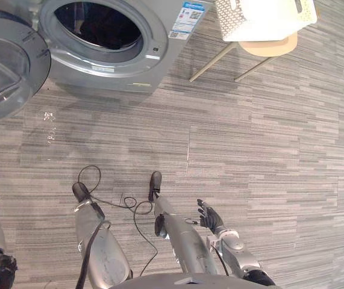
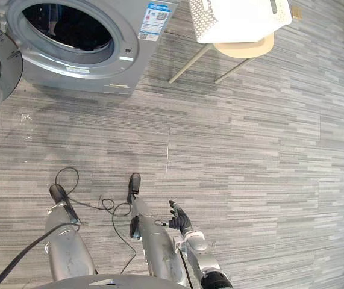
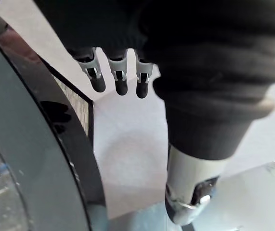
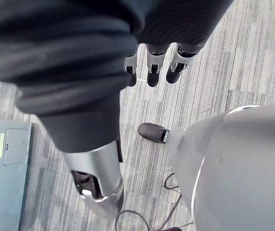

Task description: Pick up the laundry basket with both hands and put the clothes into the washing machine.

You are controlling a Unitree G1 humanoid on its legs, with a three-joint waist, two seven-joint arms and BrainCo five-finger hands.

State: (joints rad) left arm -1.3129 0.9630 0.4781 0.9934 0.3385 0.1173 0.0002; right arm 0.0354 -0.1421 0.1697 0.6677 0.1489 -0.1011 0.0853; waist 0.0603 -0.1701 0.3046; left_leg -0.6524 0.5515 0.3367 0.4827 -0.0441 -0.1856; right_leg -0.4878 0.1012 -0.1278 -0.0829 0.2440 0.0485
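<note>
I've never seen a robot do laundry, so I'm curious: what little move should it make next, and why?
Probably it should turn and step toward the laundry basket on the chair, to the right of the washing machine, whose door is open. The right hand and left hand hang open and empty, and the basket looks well out of reach of both.

Silver-grey front-loading washing machine [image 1: 153,36] standing on the floor, its round door [image 1: 3,60] swung wide open to the left, exposing the dark drum [image 1: 99,24]. White perforated laundry basket [image 1: 262,18], upright on a pale wooden chair [image 1: 274,47] just right of the machine.
</note>
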